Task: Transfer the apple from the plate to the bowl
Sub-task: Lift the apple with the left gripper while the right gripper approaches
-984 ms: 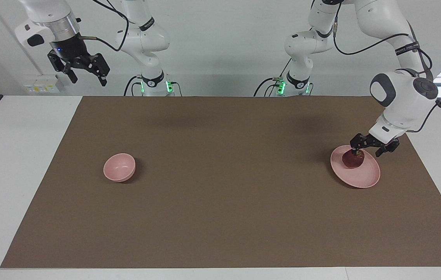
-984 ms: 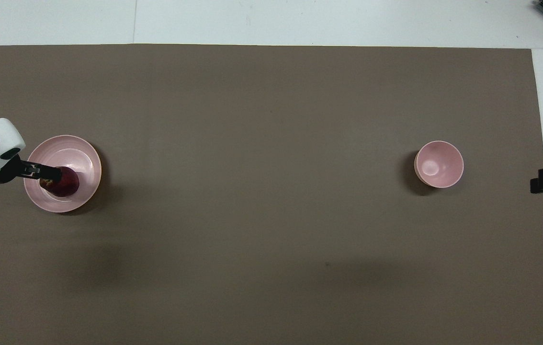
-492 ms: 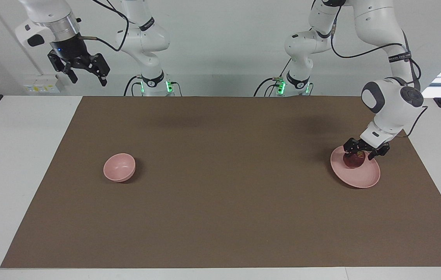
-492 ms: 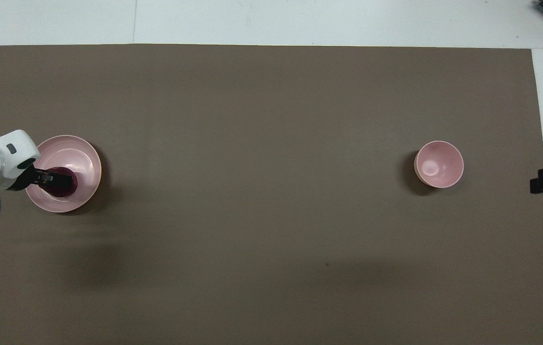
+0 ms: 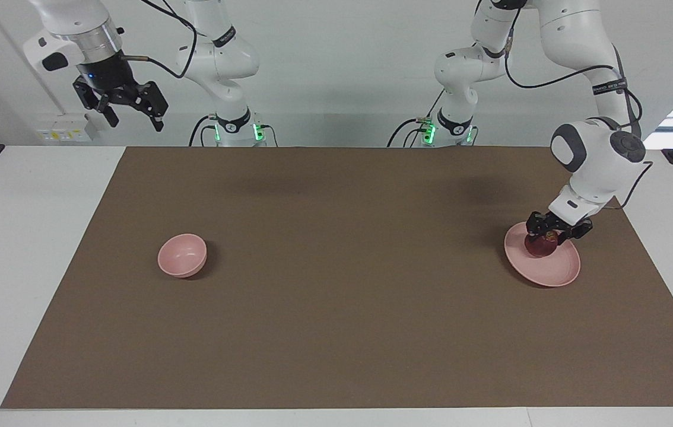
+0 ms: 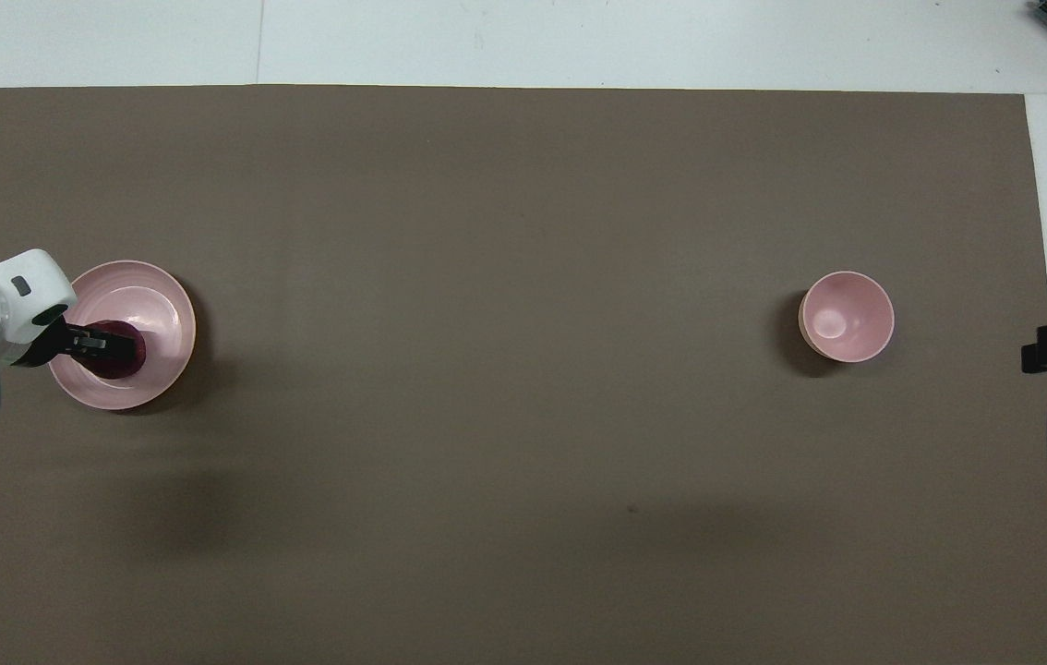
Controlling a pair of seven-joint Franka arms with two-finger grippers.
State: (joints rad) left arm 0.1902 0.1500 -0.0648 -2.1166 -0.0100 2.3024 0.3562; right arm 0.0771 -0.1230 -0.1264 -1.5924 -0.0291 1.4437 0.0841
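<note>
Left hand clamps the apple on the plate; both views show the right hand, fingers spread.

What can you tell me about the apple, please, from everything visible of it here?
The apple is small, round and dark red, with a yellowish patch near its top. It sits on the pale pink plate, toward the edge nearer the robots, at the left arm's end of the table. The left gripper is down over it, jaws shut on its sides, covering much of its top.
</note>
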